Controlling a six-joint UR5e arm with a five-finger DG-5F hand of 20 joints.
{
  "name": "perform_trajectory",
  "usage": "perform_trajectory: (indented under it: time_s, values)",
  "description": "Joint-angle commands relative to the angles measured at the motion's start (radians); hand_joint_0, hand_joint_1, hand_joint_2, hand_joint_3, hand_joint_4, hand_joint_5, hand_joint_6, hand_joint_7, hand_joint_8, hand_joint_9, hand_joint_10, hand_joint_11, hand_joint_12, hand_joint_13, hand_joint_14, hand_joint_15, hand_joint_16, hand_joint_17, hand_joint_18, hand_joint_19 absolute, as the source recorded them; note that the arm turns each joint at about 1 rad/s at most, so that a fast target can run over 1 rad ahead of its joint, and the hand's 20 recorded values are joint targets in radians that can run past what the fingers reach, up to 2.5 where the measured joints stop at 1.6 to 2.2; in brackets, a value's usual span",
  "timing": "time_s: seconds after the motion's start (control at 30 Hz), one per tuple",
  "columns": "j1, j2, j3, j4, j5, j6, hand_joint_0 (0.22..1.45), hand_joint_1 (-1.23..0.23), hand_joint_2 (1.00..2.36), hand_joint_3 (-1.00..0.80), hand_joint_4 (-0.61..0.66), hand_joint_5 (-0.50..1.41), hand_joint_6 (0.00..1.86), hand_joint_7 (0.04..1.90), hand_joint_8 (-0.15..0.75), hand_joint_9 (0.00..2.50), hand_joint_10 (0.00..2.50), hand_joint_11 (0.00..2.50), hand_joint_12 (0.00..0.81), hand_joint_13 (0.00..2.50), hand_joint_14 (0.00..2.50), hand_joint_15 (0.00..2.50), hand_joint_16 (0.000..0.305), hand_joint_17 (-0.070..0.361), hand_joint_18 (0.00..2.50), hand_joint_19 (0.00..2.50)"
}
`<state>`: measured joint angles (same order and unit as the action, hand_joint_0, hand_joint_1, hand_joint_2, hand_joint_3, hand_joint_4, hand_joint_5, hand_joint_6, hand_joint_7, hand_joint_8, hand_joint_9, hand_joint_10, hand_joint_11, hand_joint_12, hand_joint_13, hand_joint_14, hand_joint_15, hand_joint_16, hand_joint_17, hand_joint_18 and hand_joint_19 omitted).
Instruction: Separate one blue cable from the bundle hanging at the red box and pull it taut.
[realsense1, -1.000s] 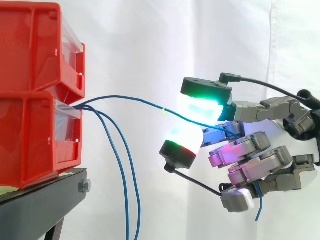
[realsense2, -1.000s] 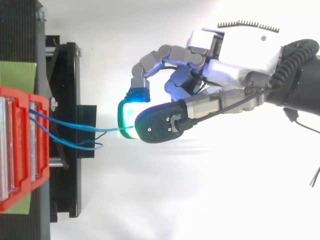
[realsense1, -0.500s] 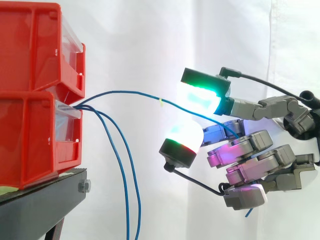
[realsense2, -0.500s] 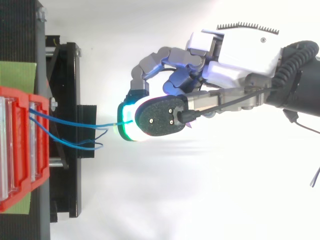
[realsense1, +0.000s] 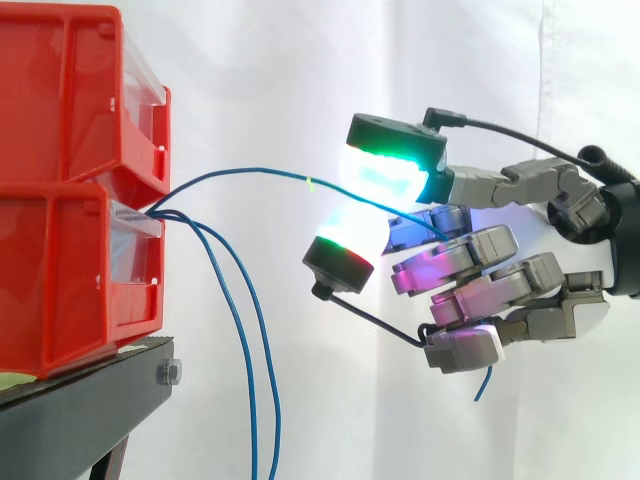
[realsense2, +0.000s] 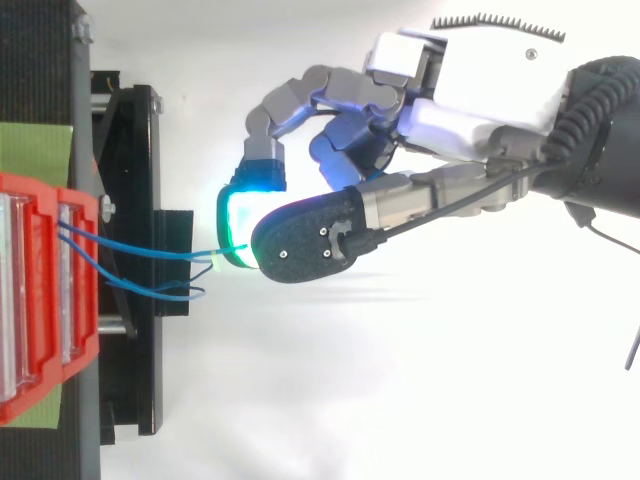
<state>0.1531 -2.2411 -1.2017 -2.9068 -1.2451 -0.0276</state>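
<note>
Hand (realsense1: 520, 290) now nearer the red bins (realsense1: 70, 200), fingers (realsense1: 455, 265) around one blue cable (realsense1: 240, 172).

One blue cable (realsense1: 240, 172) arching from red box (realsense1: 80, 270), two others (realsense1: 243, 330) (also blue) hanging

A white curtain (realsense1: 280, 70) hangs behind everything I face, with a vertical seam near its right side in the side view. Low at the left is a black stand (realsense1: 85, 415). A hex-headed bolt (realsense1: 168, 373) sits in the end of its top beam, and a slanted leg (realsense1: 108, 462) runs down beneath it. From above I see a green sheet (realsense2: 35, 150) lying flat on the stand's top, and a black plate (realsense2: 172, 262) jutting from the frame toward the right.
</note>
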Motion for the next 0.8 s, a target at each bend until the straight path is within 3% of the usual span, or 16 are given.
perform_trajectory:
  time_s: [0.0, 0.17, 0.4, 0.63, 0.77]
  values:
    - [0.0, 0.0, 0.005, -0.002, 0.0, -0.018, 0.75, -0.8, 1.02, -0.3, 0.05, -0.27, 0.96, 0.93, 0.263, 0.76, 2.5, 1.21, 0.301, 1.23, 2.12, 0.98, 0.045, 0.102, 1.09, 1.2]
    - [0.0, 0.0, 0.005, -0.002, 0.004, -0.025, 0.72, -0.77, 1.0, -0.5, 0.04, -0.26, 0.96, 0.92, 0.265, 0.78, 2.5, 1.19, 0.302, 1.25, 2.06, 1.0, 0.046, 0.103, 1.1, 1.18]
    - [0.003, 0.0, 0.005, -0.002, 0.015, -0.026, 0.59, -0.59, 1.0, -0.5, 0.07, -0.25, 0.95, 0.91, 0.278, 0.85, 2.5, 1.23, 0.306, 1.28, 2.02, 1.0, 0.046, 0.105, 1.1, 1.2]
    - [0.003, 0.0, 0.007, -0.002, 0.015, -0.026, 0.57, -0.44, 1.0, -0.5, 0.08, -0.25, 0.95, 0.91, 0.283, 0.89, 2.5, 1.27, 0.311, 1.3, 1.99, 1.02, 0.047, 0.105, 1.12, 1.21]
    - [0.003, 0.0, 0.005, -0.002, 0.015, -0.026, 0.57, -0.43, 1.0, -0.5, 0.08, -0.25, 0.95, 0.91, 0.284, 0.89, 2.5, 1.25, 0.309, 1.3, 1.99, 1.01, 0.047, 0.106, 1.12, 1.21]
